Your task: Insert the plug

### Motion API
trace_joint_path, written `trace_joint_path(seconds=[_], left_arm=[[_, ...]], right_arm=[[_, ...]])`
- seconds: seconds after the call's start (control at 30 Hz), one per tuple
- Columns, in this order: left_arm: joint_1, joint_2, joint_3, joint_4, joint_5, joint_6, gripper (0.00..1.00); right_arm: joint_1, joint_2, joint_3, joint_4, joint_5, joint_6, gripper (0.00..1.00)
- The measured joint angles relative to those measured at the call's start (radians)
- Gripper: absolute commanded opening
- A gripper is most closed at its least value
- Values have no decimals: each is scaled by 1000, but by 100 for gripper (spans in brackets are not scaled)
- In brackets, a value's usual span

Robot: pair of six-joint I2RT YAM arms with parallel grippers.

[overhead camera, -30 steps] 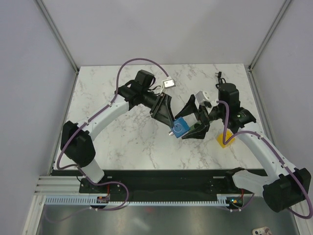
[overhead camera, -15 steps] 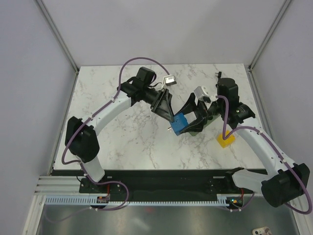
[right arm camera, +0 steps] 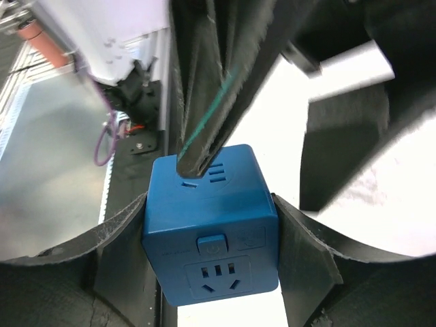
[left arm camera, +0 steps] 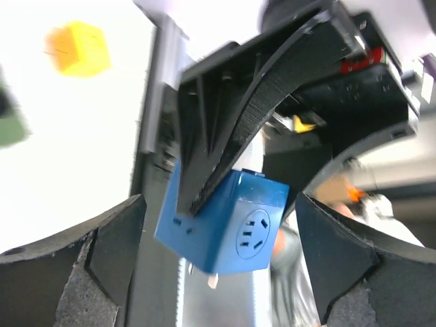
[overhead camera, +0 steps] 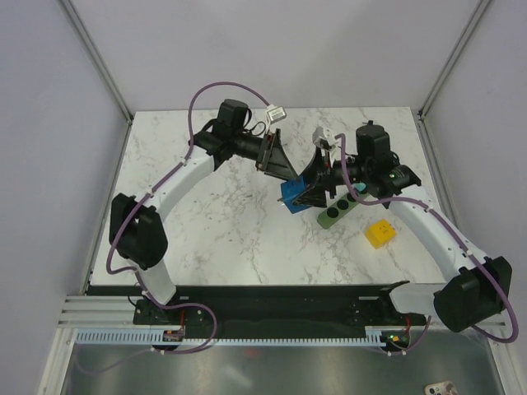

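The blue plug (overhead camera: pixel 291 197) hangs above the table, with my right gripper (overhead camera: pixel 306 188) shut on it. In the right wrist view the plug (right arm camera: pixel 210 231) sits squeezed between both pads of the right gripper (right arm camera: pixel 211 253), socket face toward the camera. My left gripper (overhead camera: pixel 278 159) stands open just left of it. In the left wrist view the plug (left arm camera: pixel 225 221), prongs pointing down, lies between the wide-spread fingers of the left gripper (left arm camera: pixel 218 262), with a gap on each side. The green power strip (overhead camera: pixel 340 206) lies on the table under the right arm.
A yellow block (overhead camera: pixel 380 233) lies on the marble table (overhead camera: pixel 206 230) to the right of the power strip; it also shows as the yellow block (left arm camera: pixel 80 48) in the left wrist view. A metal frame post (overhead camera: pixel 99 62) borders the back left.
The left gripper has opened and let go of the plug. The right gripper has closed on it. Both arms have shifted toward the back, uncovering the power strip.
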Motion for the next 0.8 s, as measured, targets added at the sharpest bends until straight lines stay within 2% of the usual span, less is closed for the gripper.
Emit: trace_joint_path(seconds=[0.17, 0.33, 0.47, 0.63, 0.8], left_arm=[[84, -53, -85, 14, -181, -3, 100], [138, -136, -165, -84, -523, 49, 100], [126, -244, -277, -111, -706, 80, 100], [100, -411, -410, -127, -857, 121, 100], [84, -561, -518, -115, -951, 154, 100]], right_arm=[[1, 84, 114, -185, 229, -9, 0], [2, 184, 235, -349, 579, 35, 0], [1, 274, 299, -456, 805, 74, 0], [-3, 367, 334, -564, 1027, 75, 0], [-35, 476, 362, -643, 1127, 54, 0]])
